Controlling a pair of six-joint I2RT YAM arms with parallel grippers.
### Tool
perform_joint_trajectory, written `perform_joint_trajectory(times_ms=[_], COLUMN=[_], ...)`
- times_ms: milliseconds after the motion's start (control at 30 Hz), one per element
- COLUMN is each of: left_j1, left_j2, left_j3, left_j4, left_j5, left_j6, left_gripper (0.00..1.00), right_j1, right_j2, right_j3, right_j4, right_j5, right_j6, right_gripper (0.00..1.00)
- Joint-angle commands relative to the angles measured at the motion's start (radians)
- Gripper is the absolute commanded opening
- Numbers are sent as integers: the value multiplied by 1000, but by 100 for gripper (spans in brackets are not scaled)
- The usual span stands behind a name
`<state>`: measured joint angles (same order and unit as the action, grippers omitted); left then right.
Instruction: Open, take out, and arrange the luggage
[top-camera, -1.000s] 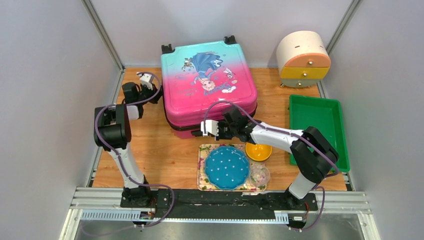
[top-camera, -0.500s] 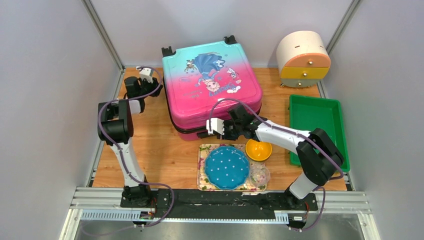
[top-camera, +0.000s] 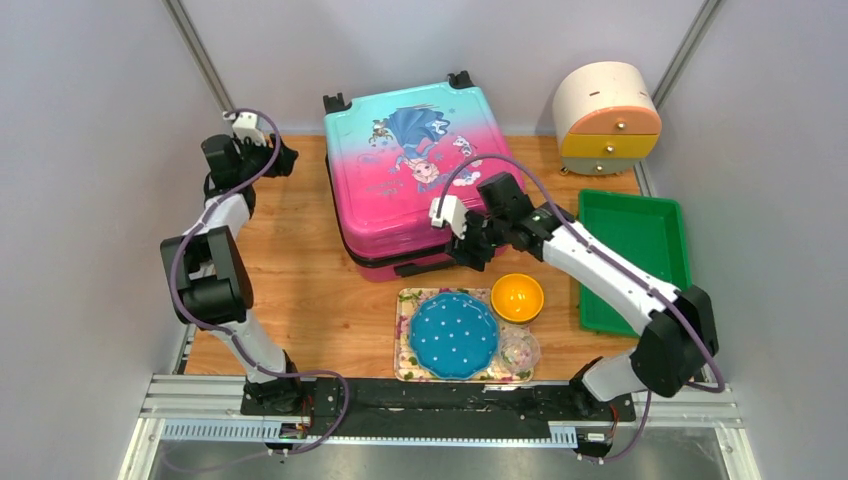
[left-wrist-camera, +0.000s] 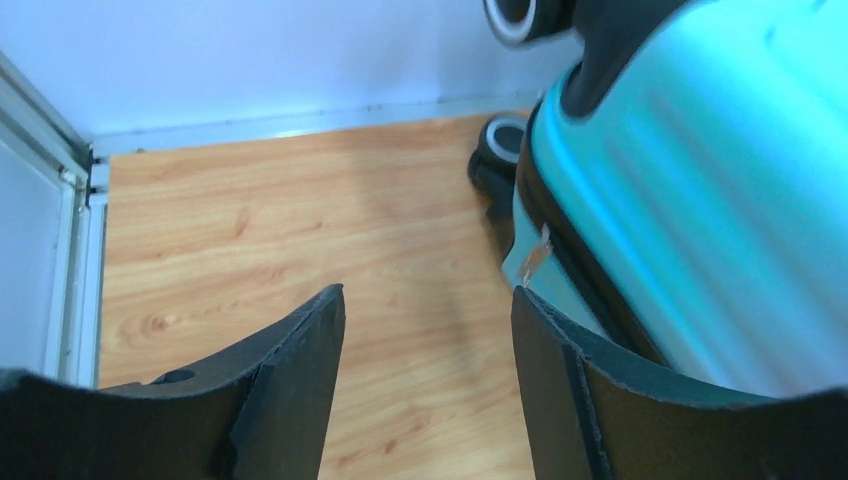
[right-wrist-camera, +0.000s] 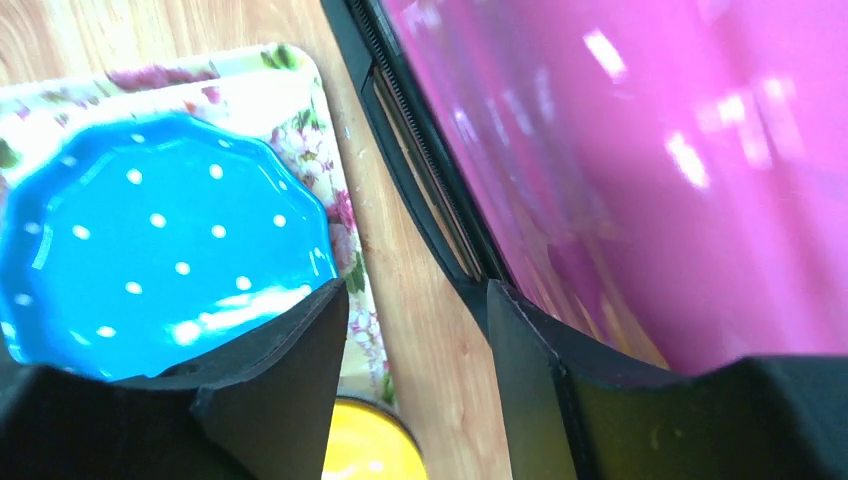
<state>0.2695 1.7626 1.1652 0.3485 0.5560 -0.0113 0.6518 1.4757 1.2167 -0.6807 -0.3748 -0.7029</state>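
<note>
luggage (top-camera: 420, 170): flat on table (top-camera: 300, 290), back centre, cartoon print facing up; turquoise end with black wheels toward rear wall, pink end toward arms; lid down on base; zip state not readable.
left gripper (left-wrist-camera: 428, 296): jaws apart, nothing between them but bare wood; sits at rear-left corner of table, just beside turquoise wheel corner of luggage; contact with shell cannot be told.
right gripper (right-wrist-camera: 417, 290): jaws apart, holds nothing; hangs over near pink edge of luggage; black zipper trim and a strip of wood visible in the gap between fingers.
floral tray (top-camera: 405, 300): on table in front of luggage, near it but apart.
blue dotted plate (top-camera: 453, 335): on floral tray, covers most of it.
yellow bowl (top-camera: 517, 297): at far right corner of floral tray, between tray and green tray.
small clear dish (top-camera: 520, 350): on near right corner of floral tray; contents too blurred to name.
green tray (top-camera: 630, 215): right side of table, long side running front to back, well apart from luggage.
drawer cabinet (top-camera: 605, 115): rear right corner, round cream top, orange and yellow drawers, just behind green tray.
</note>
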Motion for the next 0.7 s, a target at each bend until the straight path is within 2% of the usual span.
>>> perform_joint_trajectory(times_ms=[0, 133, 200, 300, 400, 467, 567, 667], left_j1=[-13, -73, -108, -119, -160, -190, -200, -200], left_j2=[12, 81, 150, 262, 375, 422, 454, 485], left_j3=[181, 365, 490, 641, 809, 855, 846, 835], left_j4=[-92, -144, -166, -154, -196, -207, -175, -164], left_j5=[-28, -186, -252, -239, -257, -271, -280, -222], left_j6=[-140, -243, -289, -429, -466, -473, -528, -588], left_gripper=[70, 72, 72, 73, 73, 78, 79, 80], right_j1=[-41, -121, -168, -216, -262, -277, -288, -288], right_j2=[-103, -127, -149, -173, -204, -221, -256, -275], right_j3=[72, 119, 129, 109, 67, 46, 11, -6], right_j4=[-36, 1, 24, 36, 33, 32, 29, 30], right_j5=[-49, -24, 5, 103, 138, 152, 168, 175], right_j6=[210, 441, 489, 548, 571, 579, 574, 568], right_gripper=[58, 58, 58, 59, 59, 58, 58, 58])
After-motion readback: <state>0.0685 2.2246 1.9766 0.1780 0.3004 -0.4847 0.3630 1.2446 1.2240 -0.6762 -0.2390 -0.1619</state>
